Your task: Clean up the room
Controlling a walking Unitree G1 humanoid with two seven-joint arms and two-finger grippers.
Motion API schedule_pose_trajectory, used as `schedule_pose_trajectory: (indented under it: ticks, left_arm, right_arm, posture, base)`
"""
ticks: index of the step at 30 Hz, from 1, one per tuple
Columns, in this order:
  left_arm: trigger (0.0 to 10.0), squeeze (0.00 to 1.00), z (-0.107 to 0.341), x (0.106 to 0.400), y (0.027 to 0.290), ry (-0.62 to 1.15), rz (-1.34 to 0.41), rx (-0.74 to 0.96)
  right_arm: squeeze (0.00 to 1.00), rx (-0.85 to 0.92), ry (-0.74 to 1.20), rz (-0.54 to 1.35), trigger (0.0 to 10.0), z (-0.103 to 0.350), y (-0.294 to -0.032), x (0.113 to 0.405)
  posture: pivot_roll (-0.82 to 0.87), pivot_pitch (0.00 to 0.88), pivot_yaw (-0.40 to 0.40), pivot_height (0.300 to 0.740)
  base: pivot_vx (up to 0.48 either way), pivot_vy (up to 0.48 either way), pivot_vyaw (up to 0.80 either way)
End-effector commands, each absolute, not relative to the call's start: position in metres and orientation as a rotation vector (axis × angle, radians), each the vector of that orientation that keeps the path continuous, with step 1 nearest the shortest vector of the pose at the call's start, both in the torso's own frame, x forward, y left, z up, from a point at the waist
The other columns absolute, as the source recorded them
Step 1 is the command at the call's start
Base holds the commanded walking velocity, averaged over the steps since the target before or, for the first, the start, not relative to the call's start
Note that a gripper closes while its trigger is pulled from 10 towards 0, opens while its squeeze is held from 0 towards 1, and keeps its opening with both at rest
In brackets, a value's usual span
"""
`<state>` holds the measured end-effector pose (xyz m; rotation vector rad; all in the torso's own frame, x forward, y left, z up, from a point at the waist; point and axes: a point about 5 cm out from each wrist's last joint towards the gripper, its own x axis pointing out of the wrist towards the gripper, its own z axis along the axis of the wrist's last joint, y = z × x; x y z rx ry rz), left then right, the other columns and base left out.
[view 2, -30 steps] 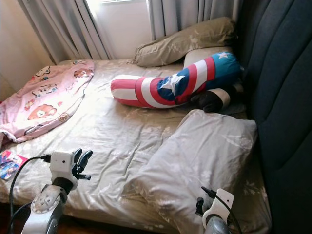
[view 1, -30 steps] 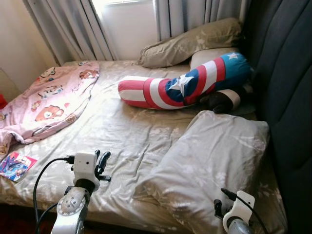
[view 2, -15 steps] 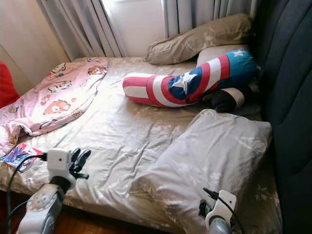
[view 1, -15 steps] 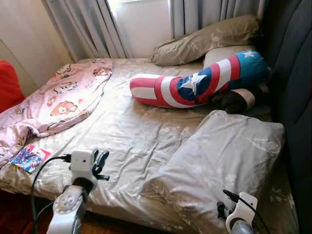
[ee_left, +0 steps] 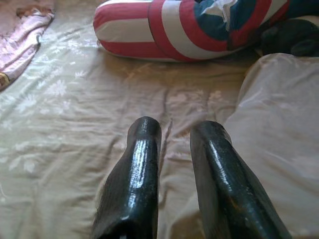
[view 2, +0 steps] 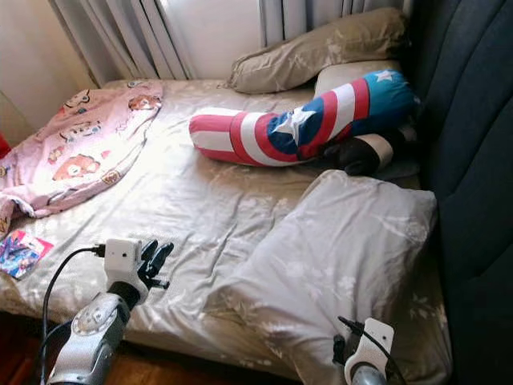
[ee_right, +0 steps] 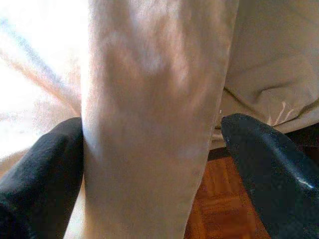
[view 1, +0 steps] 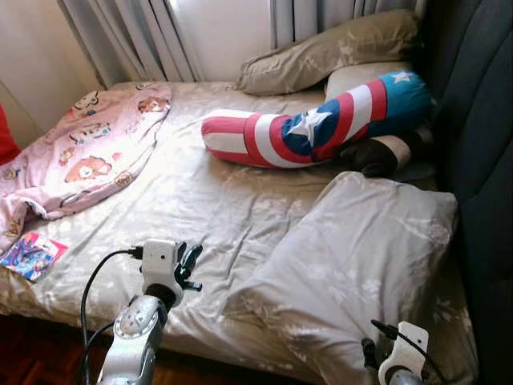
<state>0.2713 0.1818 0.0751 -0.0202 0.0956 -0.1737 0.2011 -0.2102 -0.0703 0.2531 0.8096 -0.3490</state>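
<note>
A large beige pillow (view 1: 361, 249) lies at the near right of the bed, its near corner hanging over the bed's edge. My right gripper (ee_right: 159, 144) is open around a fold of that pillow, one black finger (ee_right: 42, 174) on each side of the fabric. My left gripper (view 1: 191, 261) hovers over the beige sheet (view 1: 200, 200) near the bed's front edge, fingers (ee_left: 144, 149) slightly open with nothing between them. A red, white and blue star bolster (view 1: 313, 128) lies across the bed's far half. A pink cartoon blanket (view 1: 88, 152) is crumpled at the left.
A colourful booklet (view 1: 30, 255) lies at the bed's near left corner. Another beige pillow (view 1: 329, 52) leans by the curtains (view 1: 120, 32). A dark plush thing (view 1: 383, 154) sits beside the bolster. The dark padded headboard (view 1: 481, 120) lines the right side. Wooden floor (ee_right: 219, 199) lies below the bed's edge.
The head view swung left, then back right and slightly nearer the bed. The left arm reaches a little further over the sheet. Things on the bed lie as before.
</note>
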Motion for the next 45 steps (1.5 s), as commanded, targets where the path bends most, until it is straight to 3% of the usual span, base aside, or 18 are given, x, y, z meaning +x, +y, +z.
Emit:
schedule_pose_trajectory:
  ticks: [1, 18, 19, 21, 22, 45]
  left_arm:
    - [10.0, 0.00, 0.081, 0.265, 0.184, 0.088, -0.171, -0.028]
    - [10.0, 0.00, 0.113, 0.242, 0.192, 0.061, -0.179, 0.024]
    - [10.0, 0.00, 0.115, 0.242, 0.192, 0.063, -0.182, 0.029]
    - [10.0, 0.00, 0.116, 0.242, 0.193, 0.064, -0.183, 0.030]
    - [10.0, 0.00, 0.117, 0.242, 0.192, 0.065, -0.186, 0.032]
    - [10.0, 0.00, 0.110, 0.240, 0.191, 0.110, -0.182, 0.044]
  right_arm:
    - [0.00, 0.277, 0.846, -0.327, 10.0, -0.077, -0.202, 0.192]
    - [0.00, 0.407, 0.793, -0.307, 10.0, -0.077, -0.182, 0.195]
    - [0.00, 0.411, 0.793, -0.308, 9.4, -0.077, -0.181, 0.194]
    - [0.00, 0.412, 0.793, -0.308, 9.4, -0.078, -0.180, 0.194]
    - [0.00, 0.415, 0.791, -0.311, 0.0, -0.078, -0.180, 0.194]
    - [0.00, 0.330, 0.810, -0.310, 0.0, -0.077, -0.191, 0.193]
  posture:
    - [0.16, 0.133, 0.098, 0.732]
    - [0.25, 0.206, 0.158, 0.732]
    - [0.26, 0.210, 0.164, 0.732]
    - [0.26, 0.210, 0.165, 0.732]
    - [0.25, 0.209, 0.167, 0.732]
    - [0.21, 0.167, 0.165, 0.732]
  base:
    - [0.000, 0.000, 0.00]
    - [0.000, 0.000, 0.00]
    - [0.000, 0.000, 0.00]
    - [0.000, 0.000, 0.00]
    - [0.000, 0.000, 0.00]
    - [0.000, 0.000, 0.00]
